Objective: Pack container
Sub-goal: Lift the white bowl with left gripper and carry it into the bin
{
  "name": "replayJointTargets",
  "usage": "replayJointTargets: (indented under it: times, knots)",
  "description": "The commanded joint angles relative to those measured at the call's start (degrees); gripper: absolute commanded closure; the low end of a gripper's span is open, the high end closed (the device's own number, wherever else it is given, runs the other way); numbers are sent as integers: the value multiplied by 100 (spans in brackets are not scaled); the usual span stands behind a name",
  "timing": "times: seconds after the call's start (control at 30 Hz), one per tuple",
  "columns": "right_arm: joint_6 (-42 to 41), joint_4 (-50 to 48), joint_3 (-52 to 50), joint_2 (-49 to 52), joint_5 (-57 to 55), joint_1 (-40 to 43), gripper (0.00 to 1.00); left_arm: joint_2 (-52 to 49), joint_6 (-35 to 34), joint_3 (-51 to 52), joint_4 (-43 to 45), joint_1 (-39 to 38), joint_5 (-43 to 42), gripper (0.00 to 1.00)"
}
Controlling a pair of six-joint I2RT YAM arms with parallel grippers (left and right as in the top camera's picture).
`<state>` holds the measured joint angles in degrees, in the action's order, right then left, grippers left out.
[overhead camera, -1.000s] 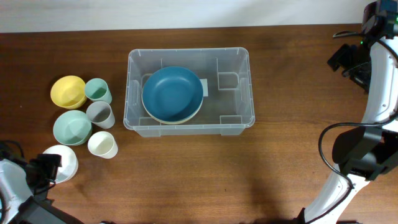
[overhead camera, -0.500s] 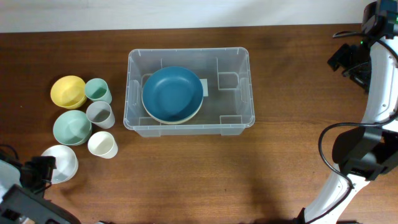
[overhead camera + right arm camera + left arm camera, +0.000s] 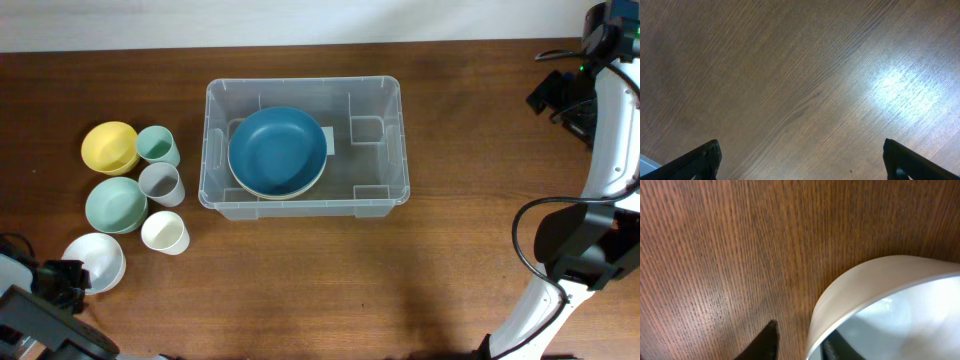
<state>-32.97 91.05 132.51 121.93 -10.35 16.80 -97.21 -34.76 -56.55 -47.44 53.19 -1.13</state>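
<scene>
The container point(image 3: 300, 82), a clear plastic bin, stands at the table's middle with a blue bowl point(image 3: 277, 150) stacked on a cream one inside it. A white bowl point(image 3: 98, 260) sits at the front left. My left gripper point(image 3: 66, 279) is at its near-left edge. In the left wrist view the bowl's rim point(image 3: 840, 287) runs between the fingers of the left gripper point(image 3: 800, 341), one finger outside the wall and one inside, drawn in close on it. My right gripper point(image 3: 802, 162) hangs open over bare wood at the far right, holding nothing.
Left of the container stand a yellow bowl point(image 3: 110, 147), a green cup point(image 3: 156, 144), a grey cup point(image 3: 160, 183), a pale green bowl point(image 3: 115, 204) and a cream cup point(image 3: 164, 232). The right arm's base point(image 3: 570, 250) is at the near edge, right of centre.
My left gripper has slid toward the near-left edge of the white bowl and its jaws have narrowed onto the rim. The bowl and the right arm have not moved.
</scene>
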Motion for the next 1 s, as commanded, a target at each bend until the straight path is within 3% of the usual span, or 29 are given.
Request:
replayJointTargets:
  times: [0.0, 0.2, 0.57, 0.87, 0.97]
  knots:
    - [-55, -4, -24, 37, -13, 4, 1, -52, 4, 26, 31, 24, -17, 78]
    - [-55, -4, -24, 37, -13, 4, 1, -52, 4, 26, 11, 24, -20, 99]
    - [-55, -4, -24, 37, -13, 4, 1, 90, 0, -503, -551, 109, -20, 99]
    - [-55, -4, -24, 37, -15, 4, 1, 927, 2, -2347, -1753, 378, -79, 99]
    - [-55, -4, -24, 37, -13, 7, 1, 1266, 2, -2896, -1834, 229, -675, 99]
